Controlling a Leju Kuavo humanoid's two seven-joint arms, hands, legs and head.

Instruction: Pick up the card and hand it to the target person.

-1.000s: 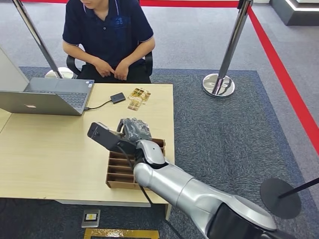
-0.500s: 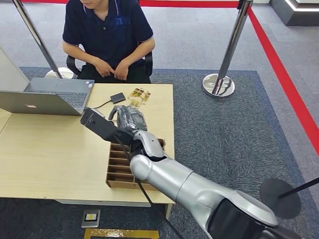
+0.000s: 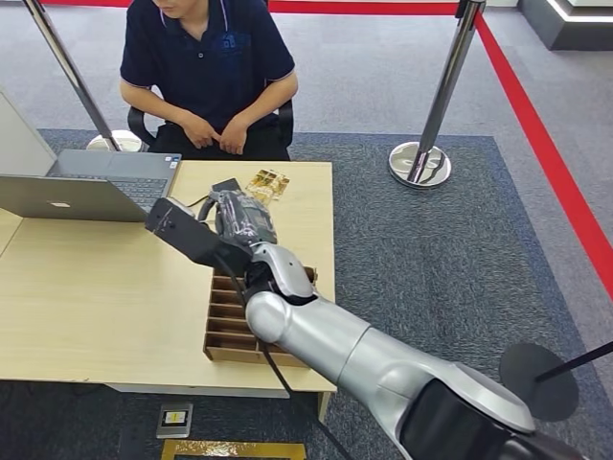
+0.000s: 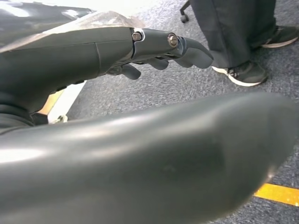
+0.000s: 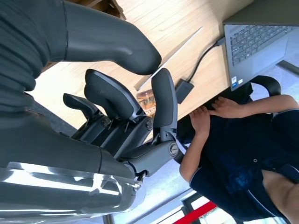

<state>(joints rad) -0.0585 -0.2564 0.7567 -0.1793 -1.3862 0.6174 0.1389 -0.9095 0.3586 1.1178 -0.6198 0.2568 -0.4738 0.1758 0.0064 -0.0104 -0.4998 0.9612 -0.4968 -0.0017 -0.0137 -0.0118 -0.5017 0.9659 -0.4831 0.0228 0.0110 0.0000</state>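
While arm extends, right hand (image 3: 242, 218) has left slotted tray (image 3: 224, 331) and shifted toward 11 o'clock over worktop (image 3: 94, 287). Thumb and finger pinch thin card (image 5: 169, 58), seen edge-on. Person (image 3: 210, 67) at 12 o'clock, hands down. Handover reach looks underway. Left hand (image 4: 155, 46) hangs spread.

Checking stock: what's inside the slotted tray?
Visible slots of the slotted tray look empty. The right arm covers its right part, so that can't be checked.
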